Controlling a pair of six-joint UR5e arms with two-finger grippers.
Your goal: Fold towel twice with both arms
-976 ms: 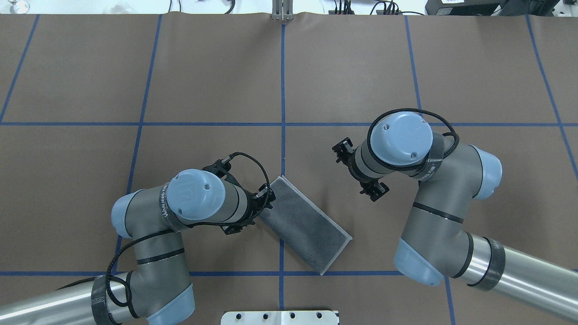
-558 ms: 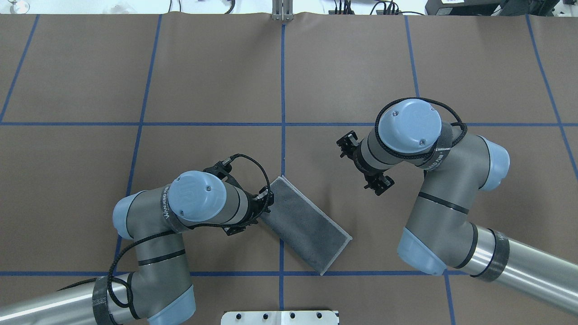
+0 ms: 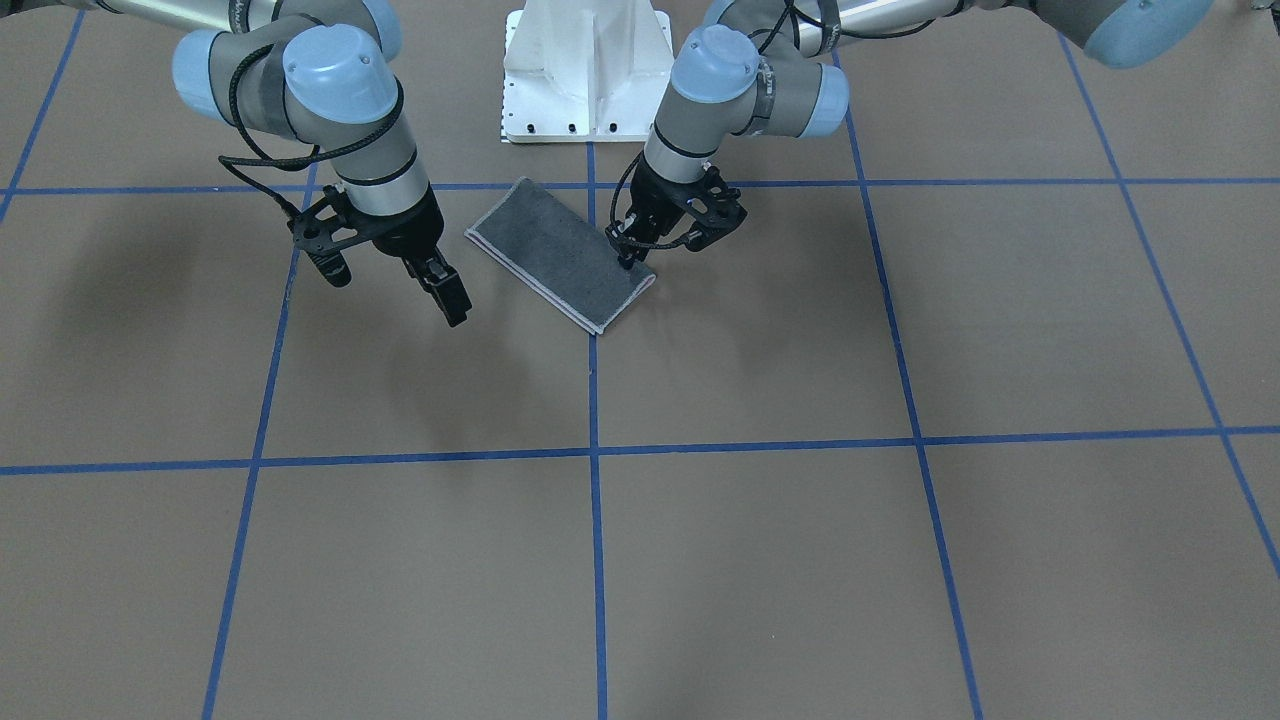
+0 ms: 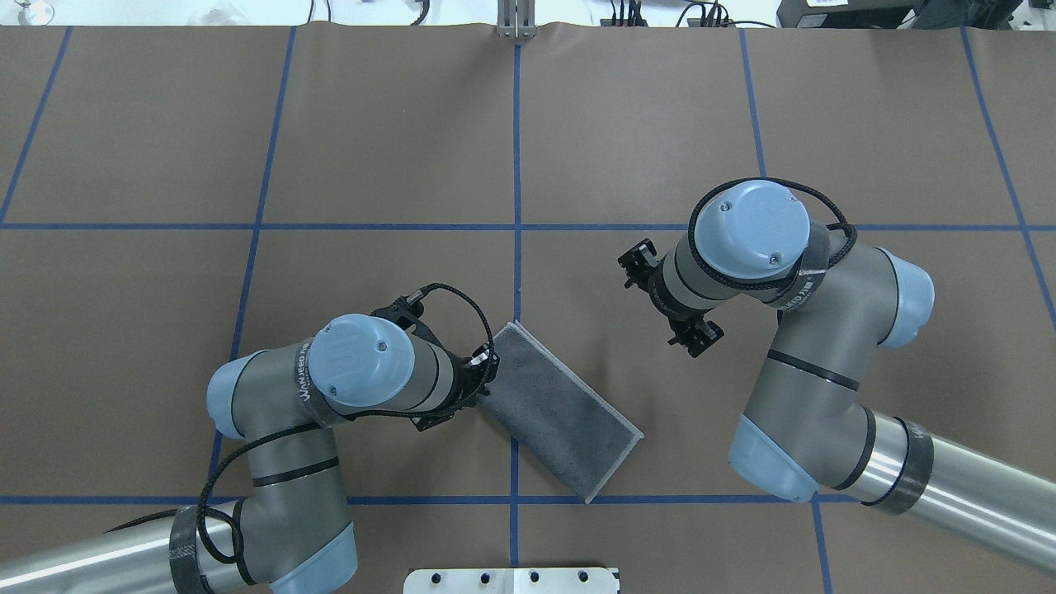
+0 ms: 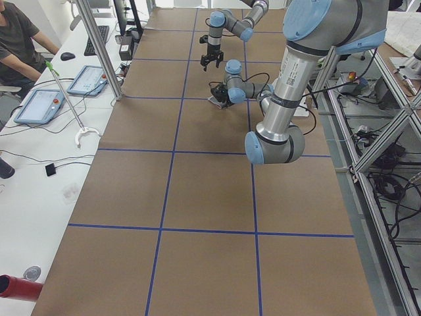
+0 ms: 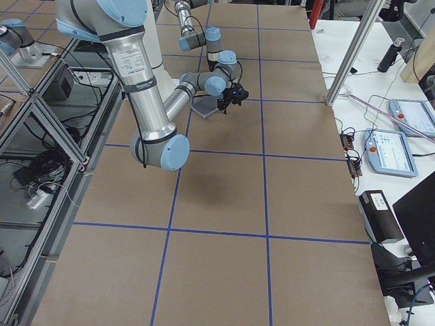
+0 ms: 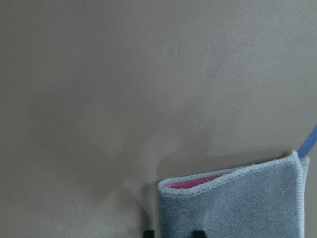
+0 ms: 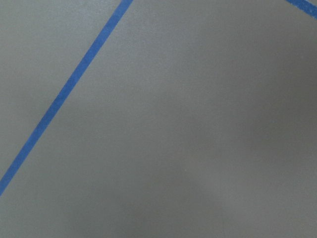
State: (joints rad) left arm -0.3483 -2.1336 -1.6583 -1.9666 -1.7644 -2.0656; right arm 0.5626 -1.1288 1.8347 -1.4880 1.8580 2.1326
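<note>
**A:** Where's it lying?

**B:** The small dark grey terry towel (image 4: 561, 412), light-bordered and folded once, is flat near the robot-side edge of the brown tabletop (image 4: 330, 124), about mid-width. Its long axis slants from the left gripper (image 3: 650, 248) toward the right arm's side.

**A:** Who's closer?

**B:** The left gripper, right at the far short end. Its fingertips are close together at the corner, with pink peeking out. I can't tell if it's truly pinching. The right gripper (image 3: 398, 285) hangs wide open and empty, well apart.

**A:** Any change?

**B:** The right one has backed off further. The left gripper and the towel haven't budged.
</note>
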